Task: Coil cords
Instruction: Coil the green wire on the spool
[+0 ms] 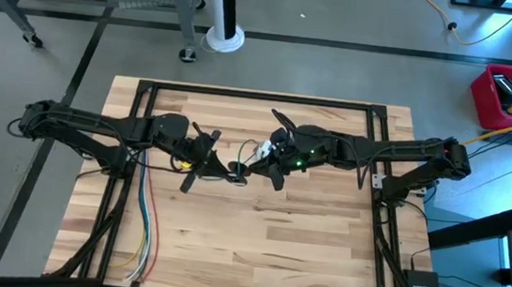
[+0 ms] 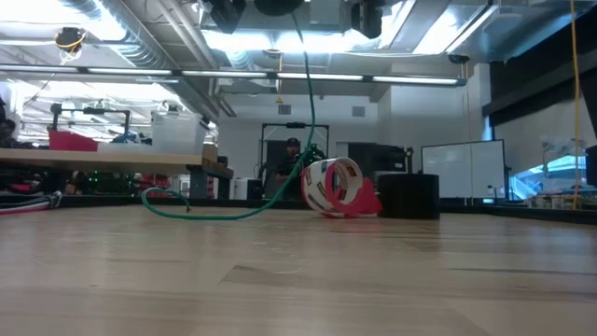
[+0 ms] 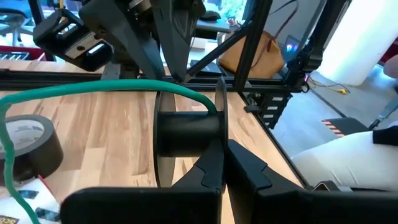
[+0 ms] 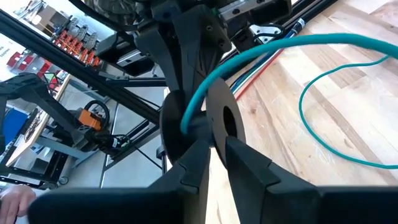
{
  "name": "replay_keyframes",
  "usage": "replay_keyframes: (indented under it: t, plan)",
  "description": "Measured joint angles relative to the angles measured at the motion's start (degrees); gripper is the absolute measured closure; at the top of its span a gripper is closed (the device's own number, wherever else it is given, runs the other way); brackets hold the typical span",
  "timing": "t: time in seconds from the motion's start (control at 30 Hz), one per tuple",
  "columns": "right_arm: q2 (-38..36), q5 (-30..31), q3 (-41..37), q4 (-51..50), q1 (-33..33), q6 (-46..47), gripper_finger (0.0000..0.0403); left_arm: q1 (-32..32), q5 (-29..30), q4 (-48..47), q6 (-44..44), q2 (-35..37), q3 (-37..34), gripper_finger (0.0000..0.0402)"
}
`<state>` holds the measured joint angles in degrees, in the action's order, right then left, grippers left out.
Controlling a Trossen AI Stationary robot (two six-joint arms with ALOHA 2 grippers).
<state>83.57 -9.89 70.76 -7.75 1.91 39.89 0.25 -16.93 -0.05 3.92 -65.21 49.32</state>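
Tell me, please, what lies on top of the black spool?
A green cord arcs over the black spool, across its core. The left gripper's fingers cover its underside.

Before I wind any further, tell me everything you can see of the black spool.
The black spool looks like matte plastic, with a short, thick hub between two thin round flanges, one showing a centre hole. It is held off the table between the two arms, its axis roughly level. The left gripper is shut on one flange's edge, and the right gripper is still part open around a flange's edge. The green cord drapes over the hub, which otherwise looks bare.
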Motion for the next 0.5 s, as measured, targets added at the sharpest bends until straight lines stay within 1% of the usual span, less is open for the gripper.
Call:
replay_keyframes:
  t: [0.1,0.37,0.5]
  plan:
    - [0.0,0.1,0.0,0.3,0.0,-0.3,0.0343,0.0,0.0,0.3,-0.1,0.0,0.0,0.0401]
    - [0.0,0.2,0.0,1.2,0.0,-1.3,0.0343,0.0,-0.1,5.2,-1.3,0.0,0.0,0.0401]
    - [0.0,-0.2,0.0,1.9,0.0,-1.7,0.0343,0.0,-0.2,5.5,-1.3,0.0,0.0,0.0401]
